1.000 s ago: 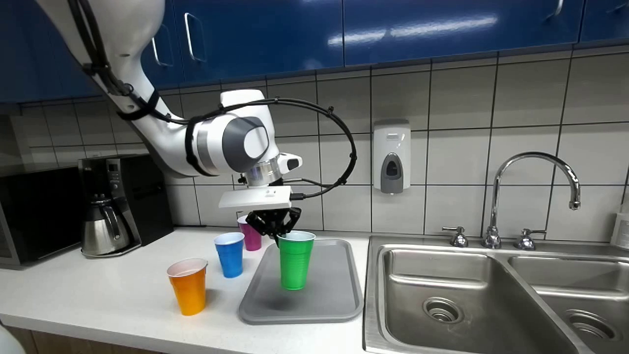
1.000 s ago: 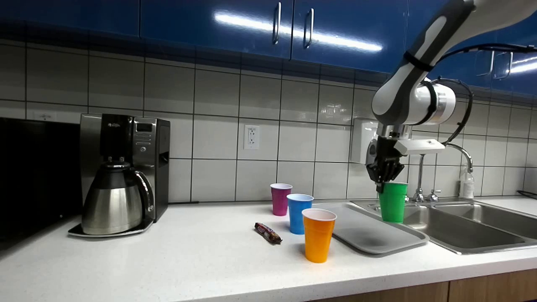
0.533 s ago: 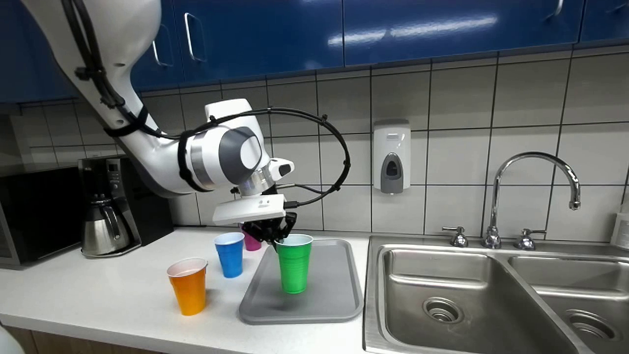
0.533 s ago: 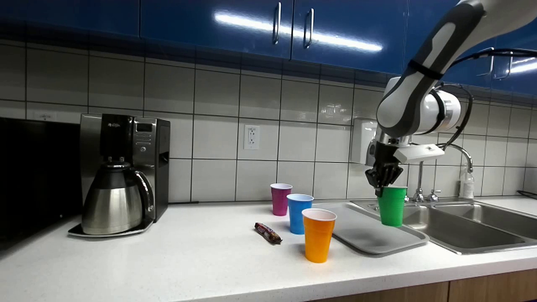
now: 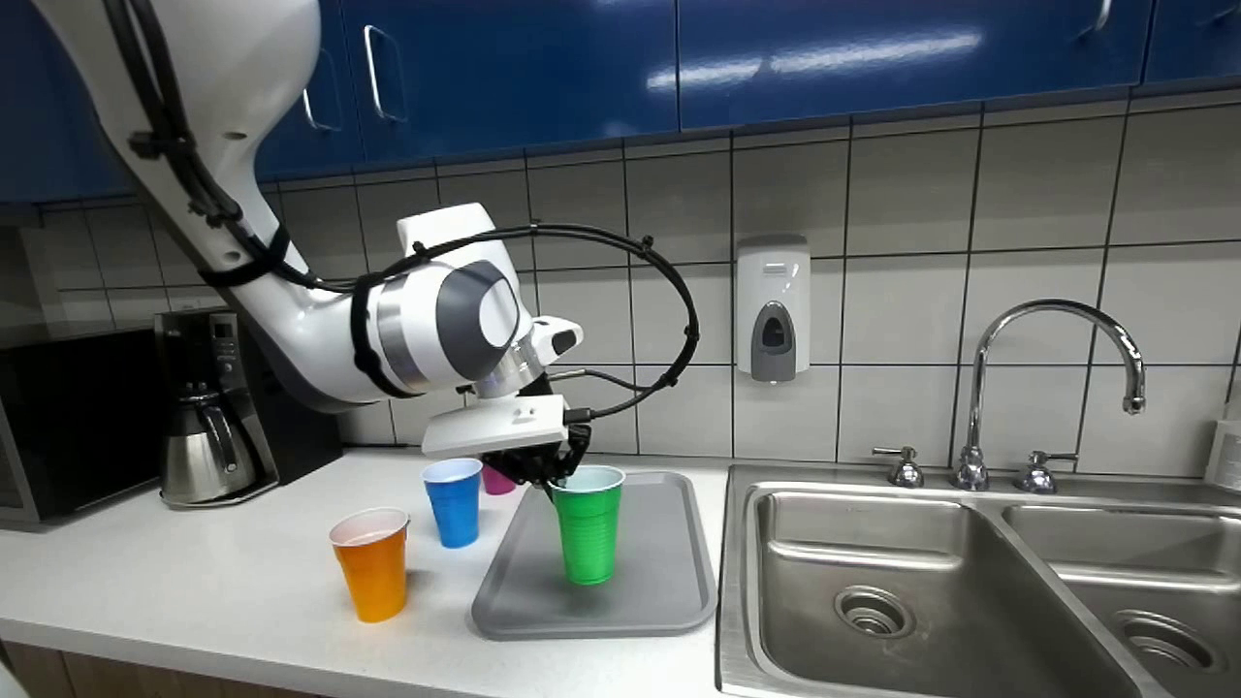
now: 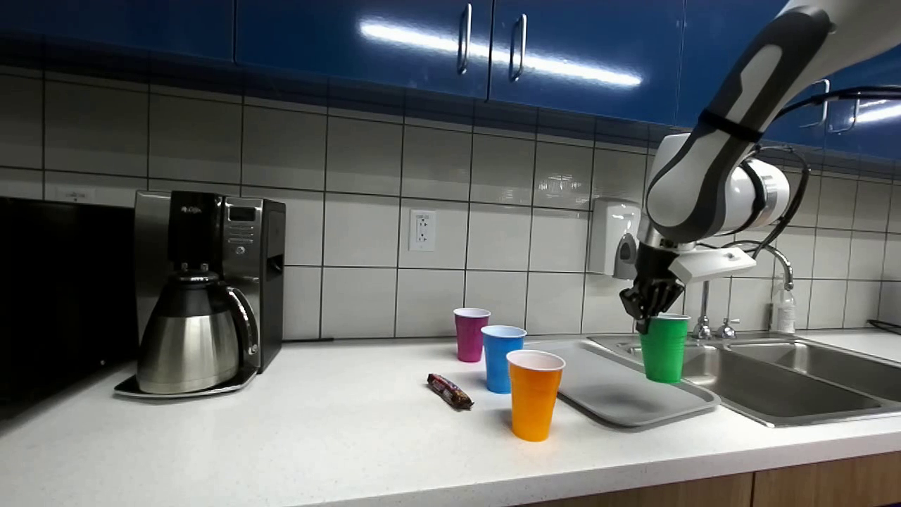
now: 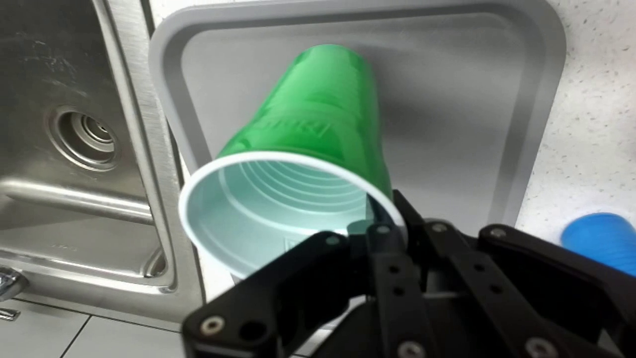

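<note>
A green cup [image 7: 323, 109] with a white inner wall is gripped at its rim by my gripper [image 7: 390, 205]. One finger is inside the cup and the other outside, pinching the wall. In both exterior views the green cup [image 5: 588, 533] [image 6: 664, 348] hangs nearly upright, slightly tilted, low over the grey tray [image 5: 669, 582] [image 7: 462, 164]; whether its base touches cannot be told. The cup's inside looks empty. To one side stand a blue cup [image 5: 454, 504], an orange cup [image 5: 373, 572] and a magenta cup [image 6: 470, 338], partly hidden behind my gripper [image 5: 555, 485] in an exterior view.
A steel sink [image 5: 873, 640] with a faucet [image 5: 979, 368] borders the tray. A wrapped bar [image 6: 450, 391] lies on the counter [image 6: 281, 451] near the cups. A coffee maker [image 6: 211, 296] stands farther off; a soap dispenser [image 5: 773, 310] hangs on the wall.
My arm has come down and tilted somewhat, carrying the green cup lower over the tray, then a little toward the sink. The grip on the rim stays. Other cups have not moved.
</note>
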You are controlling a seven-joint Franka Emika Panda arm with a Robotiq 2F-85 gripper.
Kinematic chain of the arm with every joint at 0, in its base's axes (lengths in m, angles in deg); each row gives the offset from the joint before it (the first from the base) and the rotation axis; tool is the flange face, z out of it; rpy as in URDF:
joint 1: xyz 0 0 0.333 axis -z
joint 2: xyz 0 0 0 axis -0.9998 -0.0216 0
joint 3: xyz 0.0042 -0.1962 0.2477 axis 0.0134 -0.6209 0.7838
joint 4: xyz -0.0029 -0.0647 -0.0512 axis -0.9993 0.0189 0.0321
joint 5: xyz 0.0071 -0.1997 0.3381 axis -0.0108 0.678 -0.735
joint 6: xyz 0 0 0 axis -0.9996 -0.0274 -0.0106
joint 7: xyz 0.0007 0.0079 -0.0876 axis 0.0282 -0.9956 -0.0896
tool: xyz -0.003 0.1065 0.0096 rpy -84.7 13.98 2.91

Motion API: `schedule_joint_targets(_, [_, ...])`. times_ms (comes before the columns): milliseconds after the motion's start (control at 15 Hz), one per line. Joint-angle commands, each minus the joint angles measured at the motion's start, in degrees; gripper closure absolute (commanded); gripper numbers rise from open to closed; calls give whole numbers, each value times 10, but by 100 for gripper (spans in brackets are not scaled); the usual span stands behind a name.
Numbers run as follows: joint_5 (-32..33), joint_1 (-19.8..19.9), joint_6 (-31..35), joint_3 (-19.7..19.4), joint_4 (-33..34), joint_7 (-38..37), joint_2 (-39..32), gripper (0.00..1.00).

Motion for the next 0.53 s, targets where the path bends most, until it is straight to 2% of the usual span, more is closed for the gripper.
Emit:
schedule_joint_targets(0, [21,22,11,7,-27,-13,32,99])
schedule_joint_targets(467, [17,35,11,4,-49,-3,58,99])
